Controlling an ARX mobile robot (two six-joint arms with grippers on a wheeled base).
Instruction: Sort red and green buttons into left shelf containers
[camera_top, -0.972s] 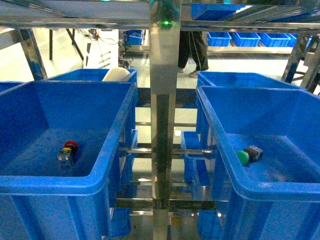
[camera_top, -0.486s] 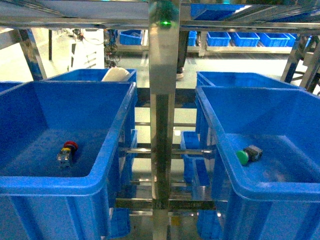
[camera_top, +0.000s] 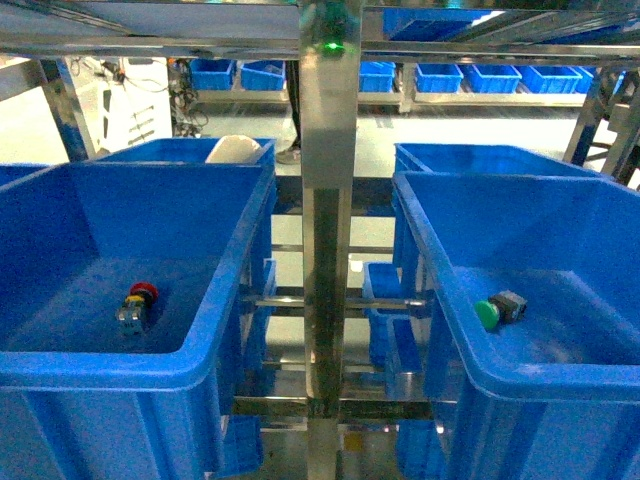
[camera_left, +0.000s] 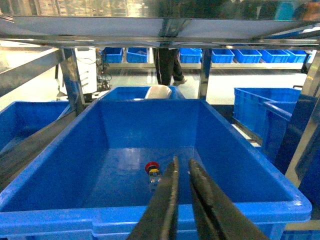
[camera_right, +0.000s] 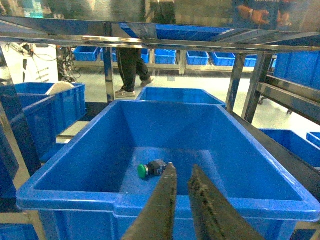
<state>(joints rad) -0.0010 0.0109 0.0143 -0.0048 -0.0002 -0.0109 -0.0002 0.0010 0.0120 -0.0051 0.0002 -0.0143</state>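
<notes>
- On the left bin's floor, the red button is seen lying just beyond the left gripper, fingers nearly closed, empty.
- The green button is found in the right bin, just beyond the right gripper, likewise narrowly parted.

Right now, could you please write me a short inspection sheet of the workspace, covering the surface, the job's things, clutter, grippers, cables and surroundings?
Surface: metal shelf rack holding blue bins; no table seen.
Job's things: red button lies on the floor of the left bin; green button lies on its side in the right bin.
Clutter: a white rounded object in the bin behind the left one.
Grippers: left gripper above its bin's near rim, jaws slightly apart, empty; right gripper likewise.
Cables: some hanging by equipment far left in the background.
Surroundings: more blue bins on far shelves; a person's legs in the aisle.
</notes>
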